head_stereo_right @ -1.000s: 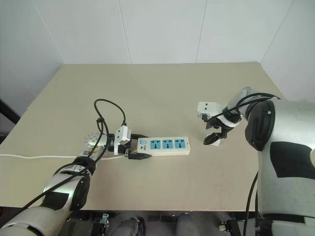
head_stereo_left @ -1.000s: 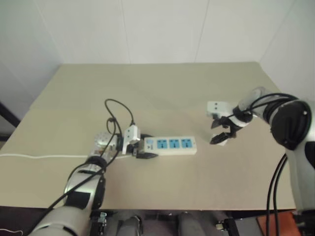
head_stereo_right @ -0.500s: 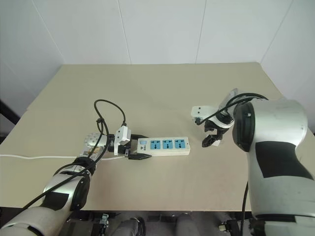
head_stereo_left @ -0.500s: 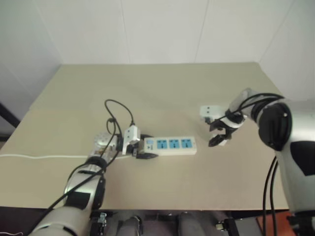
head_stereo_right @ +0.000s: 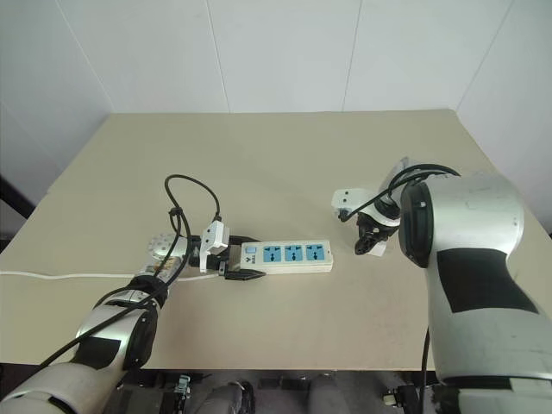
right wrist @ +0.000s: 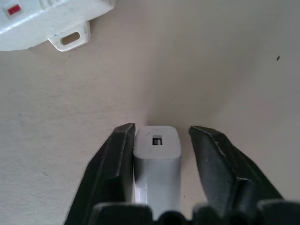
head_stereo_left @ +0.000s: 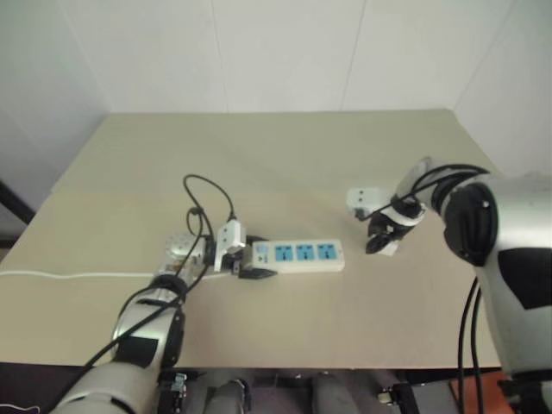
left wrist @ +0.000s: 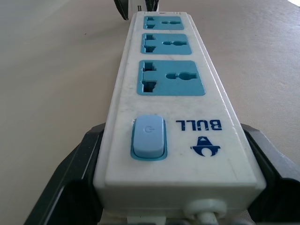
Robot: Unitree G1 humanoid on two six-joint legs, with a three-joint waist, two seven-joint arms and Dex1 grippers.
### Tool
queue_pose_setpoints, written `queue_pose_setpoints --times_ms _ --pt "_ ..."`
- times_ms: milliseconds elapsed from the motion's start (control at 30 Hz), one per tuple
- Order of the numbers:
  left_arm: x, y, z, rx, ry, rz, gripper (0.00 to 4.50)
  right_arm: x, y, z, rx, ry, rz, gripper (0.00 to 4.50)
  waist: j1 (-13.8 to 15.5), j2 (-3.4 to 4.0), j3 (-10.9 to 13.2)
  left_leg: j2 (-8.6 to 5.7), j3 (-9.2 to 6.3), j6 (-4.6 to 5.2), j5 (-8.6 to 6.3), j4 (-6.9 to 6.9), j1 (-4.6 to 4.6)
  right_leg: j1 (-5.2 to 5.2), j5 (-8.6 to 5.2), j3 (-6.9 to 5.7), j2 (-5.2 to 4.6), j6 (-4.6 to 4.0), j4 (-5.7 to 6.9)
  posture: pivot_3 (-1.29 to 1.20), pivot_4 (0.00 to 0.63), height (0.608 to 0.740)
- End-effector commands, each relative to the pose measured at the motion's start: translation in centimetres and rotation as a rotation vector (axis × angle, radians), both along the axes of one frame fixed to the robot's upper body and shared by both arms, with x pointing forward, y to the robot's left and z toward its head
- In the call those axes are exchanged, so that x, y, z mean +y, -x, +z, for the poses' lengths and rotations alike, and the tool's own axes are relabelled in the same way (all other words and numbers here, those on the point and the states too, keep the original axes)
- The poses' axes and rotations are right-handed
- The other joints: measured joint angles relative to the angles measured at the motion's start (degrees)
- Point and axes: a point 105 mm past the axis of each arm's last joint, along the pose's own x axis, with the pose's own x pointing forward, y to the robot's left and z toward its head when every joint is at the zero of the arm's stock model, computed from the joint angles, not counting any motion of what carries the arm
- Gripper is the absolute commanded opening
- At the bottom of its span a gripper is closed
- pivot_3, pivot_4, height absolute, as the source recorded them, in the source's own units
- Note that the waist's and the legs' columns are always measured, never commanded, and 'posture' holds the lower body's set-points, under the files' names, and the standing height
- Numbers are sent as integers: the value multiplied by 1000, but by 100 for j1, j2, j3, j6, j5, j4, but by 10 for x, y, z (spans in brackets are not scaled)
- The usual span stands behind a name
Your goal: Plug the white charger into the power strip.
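Note:
The power strip (head_stereo_left: 297,254) lies flat on the beige table (head_stereo_left: 285,155), a white bar with three blue socket faces and a blue switch (left wrist: 148,137). My left gripper (head_stereo_left: 256,260) is shut on its switch end, with a black finger (left wrist: 70,187) against each long side. To the strip's right the white charger (right wrist: 157,159) stands on the table as a small white block, a slot in its upper face. My right gripper (right wrist: 161,130) points steeply down over it, closing on it. One finger lies flat against the charger; the other shows a thin gap at its tip.
The strip's thin white cord (head_stereo_left: 69,276) runs off the table's left edge. A black cable loop (head_stereo_left: 207,194) arches over my left wrist. A white edge with a slotted tab (right wrist: 70,38) lies just beyond the charger. Bare table spreads behind and in front.
My right gripper's fingers have drawn in from wide open and are closing around the charger, and the right wrist has tipped in slightly. The left gripper and the strip have not moved.

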Motion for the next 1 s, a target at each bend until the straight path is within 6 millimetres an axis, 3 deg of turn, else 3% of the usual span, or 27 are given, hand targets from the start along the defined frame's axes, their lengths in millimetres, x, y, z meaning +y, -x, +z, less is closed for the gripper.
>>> queue_pose_setpoints --times_ms 33,267,433,500,567,700,800,1000 --pt "2 4 -9 21 -32 -6 3323 -3 5 -5 27 6 -1 1145 -1 0 0 0 0 0 0 0 0 0 0 0 0 0 0 0 150 740" --pt "2 5 -11 23 -37 -6 3323 -7 6 -8 14 27 58 1120 -4 -1 -3 0 0 0 0 0 6 6 0 0 0 0 -1 0 150 740" --pt "3 4 -10 20 -38 -4 3323 1 -3 31 -68 -73 11 1120 -6 0 -3 -1 0 0 0 0 7 7 0 0 0 0 -1 0 150 740" --pt "3 5 -10 18 -37 -11 3323 12 -6 61 -122 -240 -62 1120 -11 0 -3 0 0 0 0 -1 6 5 0 0 0 0 -1 0 150 740" --pt "2 6 -10 18 -35 -20 3323 16 -7 78 -147 -365 -99 1120 -5 0 -3 0 0 0 0 -3 4 4 0 0 0 0 -2 0 150 740" --pt "-2 7 -10 19 -28 -37 3323 22 -11 91 -252 -681 -62 1120 47 -41 -27 4 -1 6 -4 -9 13 19 -1 -5 2 1 -15 0 150 740" --pt "-4 10 -10 27 -27 -63 3323 42 -3 90 -324 -1060 122 1120 65 -55 -36 1 3 6 -4 -8 11 24 -1 -2 0 1 -25 0 150 740" --pt "-7 13 -9 22 -33 -106 3323 64 10 57 -491 -1344 268 1120 -57 -58 -38 -4 9 10 -6 -14 -2 29 -1 -4 -9 2 -59 0 150 740"
